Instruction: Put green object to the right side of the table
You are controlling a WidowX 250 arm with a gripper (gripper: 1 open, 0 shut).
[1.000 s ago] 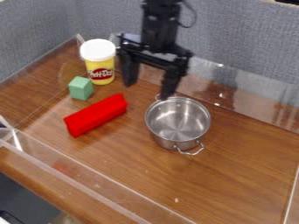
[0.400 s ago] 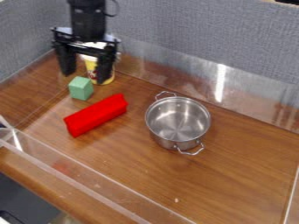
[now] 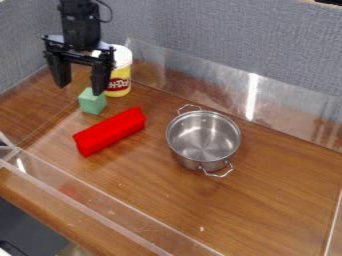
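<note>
The green object (image 3: pixel 91 101) is a small green cube resting on the brown wooden table (image 3: pixel 267 190) at the far left. My gripper (image 3: pixel 78 84) hangs straight down just above and slightly behind the cube, open, one black finger on each side of the space over it. Nothing is between the fingers. The cube's top back edge is partly covered by the fingertips (image 3: pixel 99 86).
A yellow tub with a white lid (image 3: pixel 119 70) stands right behind the gripper. A long red block (image 3: pixel 108 131) lies in front of the cube. A steel pot (image 3: pixel 203 139) sits mid-table. Clear acrylic walls (image 3: pixel 254 88) ring the tabletop.
The gripper has travelled left from above the pot area past the yellow tub to over the green cube, sinking a little. It stayed open. No object has moved.
</note>
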